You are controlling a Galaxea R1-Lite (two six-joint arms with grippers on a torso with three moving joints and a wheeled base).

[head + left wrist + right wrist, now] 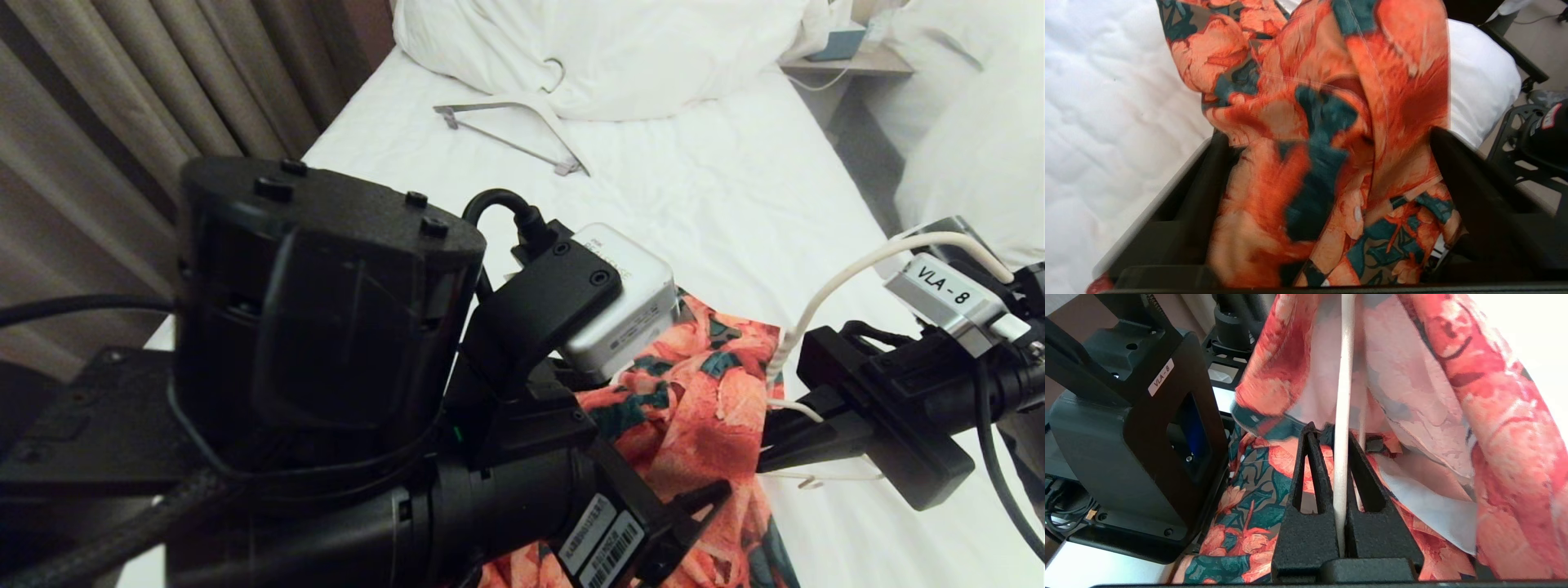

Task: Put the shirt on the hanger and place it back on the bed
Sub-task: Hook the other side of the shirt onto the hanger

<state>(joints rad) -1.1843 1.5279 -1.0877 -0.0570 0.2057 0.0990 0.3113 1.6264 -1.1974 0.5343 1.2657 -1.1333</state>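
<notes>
**Shirt half on hanger, left hand about to take fabric**

The bed (718, 204) carries everything: white sheet, pillow (620, 49) at the far end, and a thicker spare hanger (522, 131) lying just below the pillow, not in use.

The shirt (702, 384) hangs bunched over the near part of the bed, between the two arms.

Left hand (1327, 196): fingers stand wide apart, with shirt cloth draped in the gap between them; nothing is pinched yet.

Right hand (1342, 473): fingers closed tight on the thin white rod of the hanger (1344, 396), which runs up inside the shirt; cloth falls on both sides of it.

Judgement: the step in hand is drawing a shoulder over the hanger end. To do it well, the left hand should close on a single layer near the collar or shoulder seam, not the bunched folds, and pull along the rod while the right hand holds the hanger steady. A thick grab risks dragging the wire out of line.
</notes>
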